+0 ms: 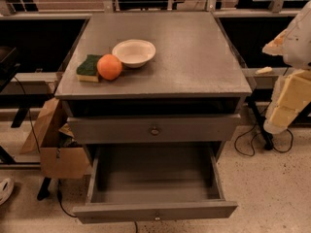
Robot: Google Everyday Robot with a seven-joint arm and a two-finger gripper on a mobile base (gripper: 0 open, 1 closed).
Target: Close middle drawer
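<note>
The middle drawer [155,211] is pulled far out toward the near side, under the upper drawer [154,129]. The gripper [287,103] hangs at the right edge, well apart from it. It is open and holds nothing. The step in hand looks like the approach. Next, it should meet the drawer front squarely and push it far.

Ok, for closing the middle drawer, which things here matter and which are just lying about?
Job: middle drawer, pulled far out; gripper, right of the cabinet, apart from it.
Lying about: orange, green sponge and bowl on the cabinet's top; upper drawer; cardboard box on the floor, left.
</note>
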